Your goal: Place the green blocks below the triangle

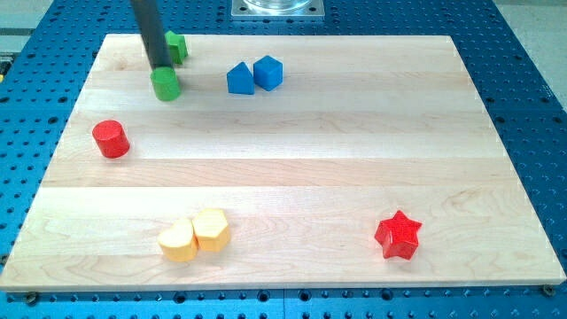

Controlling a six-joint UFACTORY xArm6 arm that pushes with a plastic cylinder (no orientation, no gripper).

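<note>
Two green blocks near the board's top left: a round one (165,85); another (176,47) just above, partly hidden. Blue triangle (239,79) rightward.

My tip (161,68) down, rod near-upright

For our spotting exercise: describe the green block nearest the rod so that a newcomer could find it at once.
Start at the wooden board's top-left corner in the view. Two green blocks sit there; take the lower one, the green round block, right at my tip. The other green block lies farther up, partly behind the rod.
</note>
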